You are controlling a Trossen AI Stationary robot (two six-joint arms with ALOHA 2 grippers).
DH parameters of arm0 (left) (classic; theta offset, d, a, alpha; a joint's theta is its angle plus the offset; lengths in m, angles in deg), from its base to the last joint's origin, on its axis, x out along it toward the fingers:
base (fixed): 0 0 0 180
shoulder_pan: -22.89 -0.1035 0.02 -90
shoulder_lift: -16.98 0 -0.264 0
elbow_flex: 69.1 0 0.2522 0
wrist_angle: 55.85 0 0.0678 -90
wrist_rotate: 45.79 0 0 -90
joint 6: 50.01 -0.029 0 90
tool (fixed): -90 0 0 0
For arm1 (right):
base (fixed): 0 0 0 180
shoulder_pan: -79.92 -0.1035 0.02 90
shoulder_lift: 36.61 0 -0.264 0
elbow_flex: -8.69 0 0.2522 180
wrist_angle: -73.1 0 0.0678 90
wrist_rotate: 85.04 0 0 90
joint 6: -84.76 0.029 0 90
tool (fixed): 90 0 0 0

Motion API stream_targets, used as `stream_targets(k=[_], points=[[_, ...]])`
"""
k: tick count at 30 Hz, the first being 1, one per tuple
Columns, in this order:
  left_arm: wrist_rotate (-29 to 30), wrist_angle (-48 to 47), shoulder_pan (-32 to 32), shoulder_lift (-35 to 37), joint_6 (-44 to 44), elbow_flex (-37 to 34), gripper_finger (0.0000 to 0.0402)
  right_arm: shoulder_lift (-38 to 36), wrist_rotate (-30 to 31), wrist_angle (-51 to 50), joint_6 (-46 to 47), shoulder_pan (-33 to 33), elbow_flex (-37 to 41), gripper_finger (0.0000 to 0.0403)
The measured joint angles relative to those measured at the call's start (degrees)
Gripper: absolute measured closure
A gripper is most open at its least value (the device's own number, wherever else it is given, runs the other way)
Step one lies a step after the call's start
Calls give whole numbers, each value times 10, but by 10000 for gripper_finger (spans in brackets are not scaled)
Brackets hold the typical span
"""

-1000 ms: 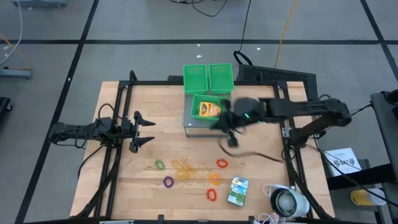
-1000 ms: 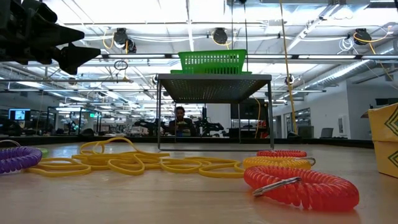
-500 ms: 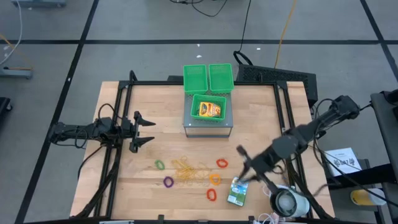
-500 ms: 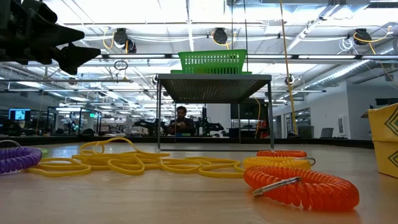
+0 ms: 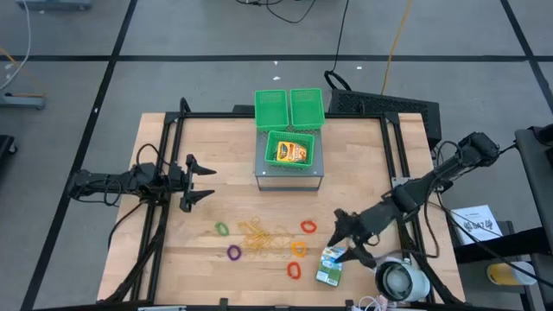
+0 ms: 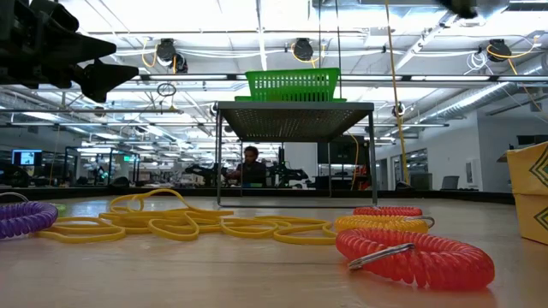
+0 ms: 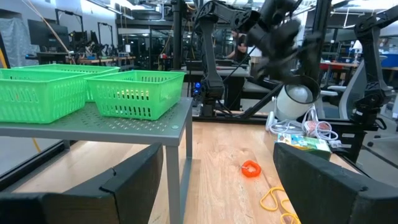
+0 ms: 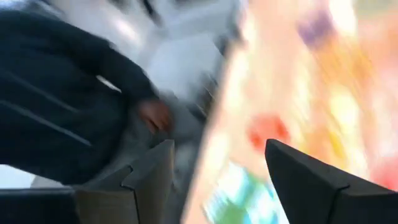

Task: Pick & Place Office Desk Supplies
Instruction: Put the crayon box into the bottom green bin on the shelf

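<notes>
- Your right end effector [image 5: 344, 235], fingers spread, hung high above the green-white packet [image 5: 329, 265] on the counter [image 5: 216, 155].
- The crayon box [image 5: 291, 153] lay in the front green bin [image 5: 292, 149]; two bins behind.
- Versus half a second earlier, the right arm had shifted; your left end effector [image 5: 206, 181], spread, stayed put.

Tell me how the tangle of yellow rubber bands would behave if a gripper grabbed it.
The tangle of yellow rubber bands is thin loose loops, so it would probably sag floppily. Overlapping loops might drag neighbours along. It looks light and unlikely to roll.
</notes>
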Motion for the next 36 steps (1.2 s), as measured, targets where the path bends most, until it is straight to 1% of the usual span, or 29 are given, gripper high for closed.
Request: stream_targets(k=[3, 4, 6, 8, 13, 16, 18, 20, 23, 26, 29, 34, 36], points=[[0, 0, 0, 0, 0, 0, 92, 0, 0, -91, 59, 7, 11, 160], [0, 0, 0, 0, 0, 0, 91, 0, -2, -104, 77, 11, 22, 161], [0, 0, 0, 0, 0, 0, 91, 0, -32, -105, 103, 20, 50, 164], [0, 0, 0, 0, 0, 0, 91, 0, -71, -77, 133, 30, 81, 165], [0, 0, 0, 0, 0, 0, 92, 0, -151, 58, 194, 56, 176, 163], [0, 0, 0, 0, 0, 0, 92, 0, -177, 140, 221, 67, 219, 166], [0, 0, 0, 0, 0, 0, 91, 0, -180, 183, 235, 73, 240, 169], [0, 0, 0, 0, 0, 0, 91, 0, -180, 199, 243, 75, 250, 171], [0, 0, 0, 0, 0, 0, 92, 3, -179, 198, 243, 75, 260, 176], [0, 0, 0, 0, 0, 0, 92, 17, -179, 199, 248, 75, 263, 180], [0, 0, 0, 0, 0, 0, 92, 41, -183, 224, 258, 75, 263, 182], [0, 0, 0, 0, 0, 0, 91, 73, -226, 282, 272, 75, 263, 183], [0, 0, 0, 0, 0, 0, 92, 78, -230, 293, 273, 75, 263, 184]])
